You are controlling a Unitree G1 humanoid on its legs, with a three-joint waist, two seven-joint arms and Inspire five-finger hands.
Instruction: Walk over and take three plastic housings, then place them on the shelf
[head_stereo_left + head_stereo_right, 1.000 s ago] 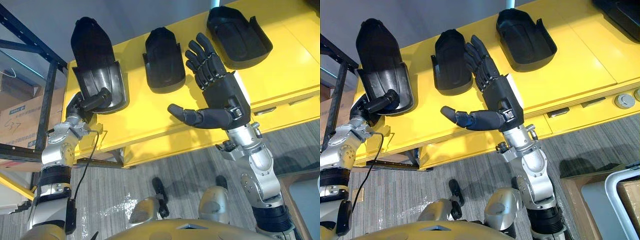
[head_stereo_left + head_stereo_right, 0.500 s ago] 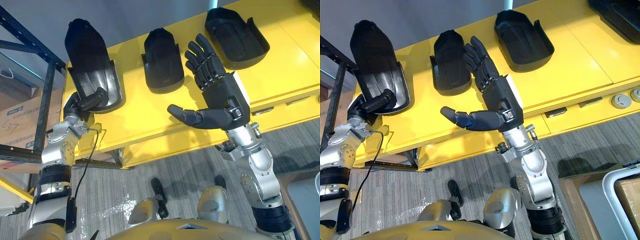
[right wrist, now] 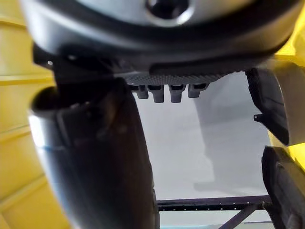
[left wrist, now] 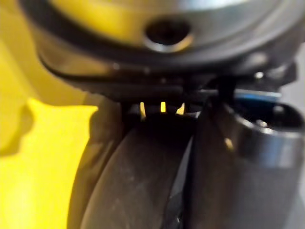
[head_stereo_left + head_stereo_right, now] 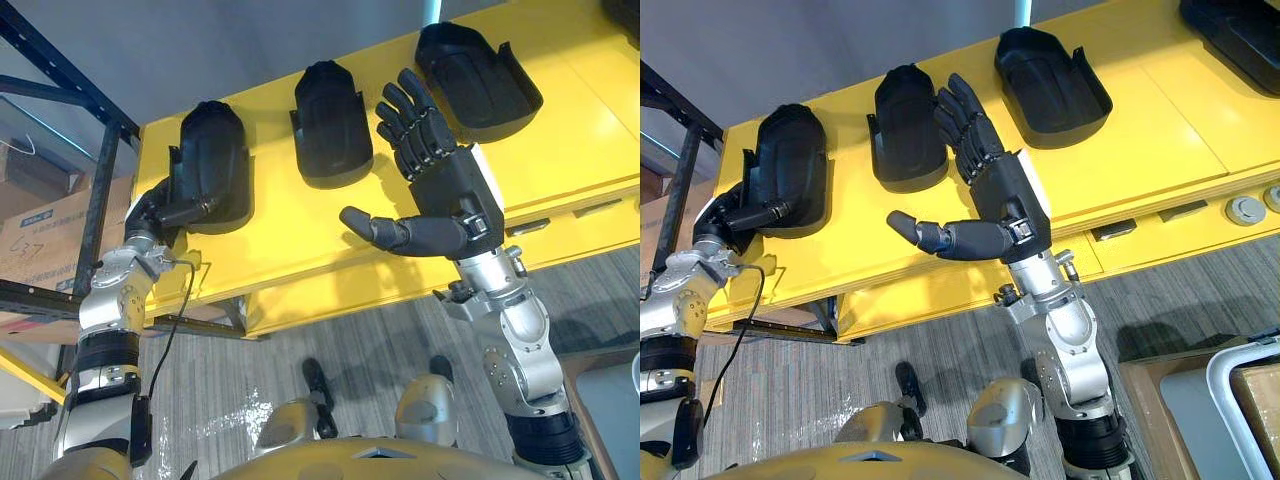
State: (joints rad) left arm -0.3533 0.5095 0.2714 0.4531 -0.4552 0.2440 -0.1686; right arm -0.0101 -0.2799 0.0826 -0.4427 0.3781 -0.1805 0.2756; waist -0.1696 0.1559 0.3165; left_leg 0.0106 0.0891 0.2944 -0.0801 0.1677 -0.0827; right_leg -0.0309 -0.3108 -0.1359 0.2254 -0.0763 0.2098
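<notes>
Black moulded plastic housings, three, sit in a row along the yellow table [image 5: 560,130]. Leftmost housing [image 5: 210,160]: at the table's left end, hollow side up. Its near edge is in the left hand [image 5: 160,212], whose fingers and thumb are opening off that edge. It rests on the table. Middle housing [image 5: 330,120] and right-hand housing [image 5: 475,70]: untouched, apart from each other, the latter hollow side up.

Right hand [image 5: 445,190]: hovers above the table between those two, fingers straight and spread, thumb out to the side, holding nothing.

Step, as judged: leftmost housing set down on the table and being released. The next move calls for drawing the open left hand away from the leftmost housing, near the dark metal shelf frame [image 5: 98,190], just beside the table's end. The grip is on one edge only, so the shell may swing or slip.

Around: cardboard box [image 5: 40,235], seen through the frame. The frame's upright post stands close to the likely carry path, and the housing must clear it.
</notes>
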